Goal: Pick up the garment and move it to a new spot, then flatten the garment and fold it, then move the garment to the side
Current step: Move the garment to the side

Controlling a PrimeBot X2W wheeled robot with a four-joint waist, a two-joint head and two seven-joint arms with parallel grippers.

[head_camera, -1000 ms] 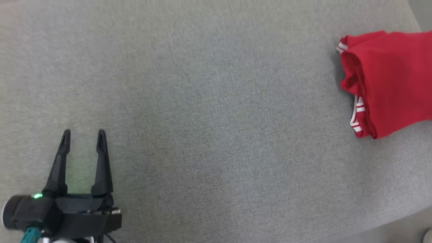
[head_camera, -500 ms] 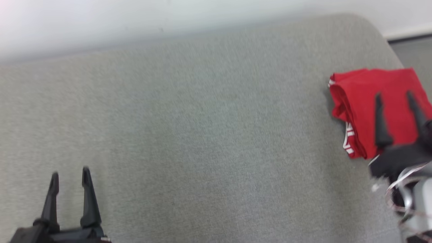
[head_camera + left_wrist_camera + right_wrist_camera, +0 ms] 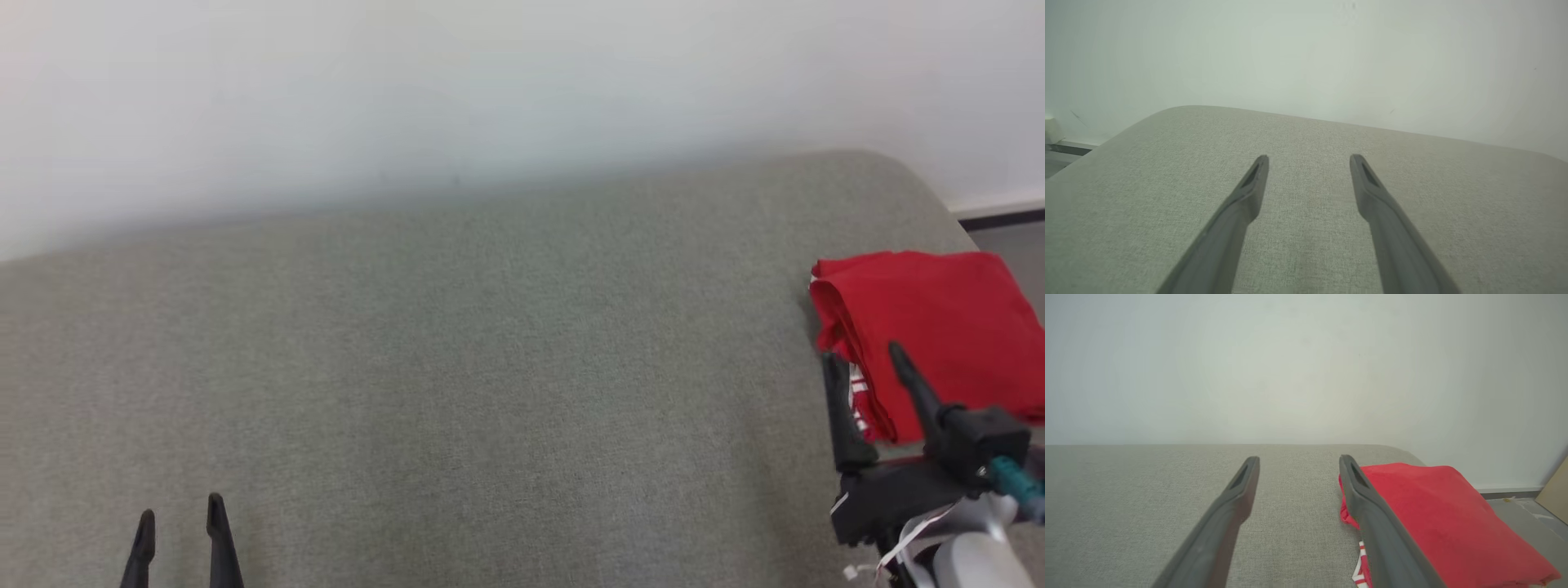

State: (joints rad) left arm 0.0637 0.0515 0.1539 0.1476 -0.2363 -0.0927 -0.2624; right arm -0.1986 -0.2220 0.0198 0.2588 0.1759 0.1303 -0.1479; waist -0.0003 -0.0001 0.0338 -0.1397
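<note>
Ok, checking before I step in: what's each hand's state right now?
Left hand: open, empty.
Right hand: open, empty, by the red garment.

— Where's the garment [image 3: 939,327]?
— Near the far right corner of the grey padded surface [image 3: 490,367].
— Its state?
— Red, folded flat, with white-striped trim showing on the side toward the middle.

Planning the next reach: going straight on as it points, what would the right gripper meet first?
Probably the red garment: the right gripper has one finger lined up with its edge. Between the fingers, grey cushion runs on to the white wall. Depth is unclear.
</note>
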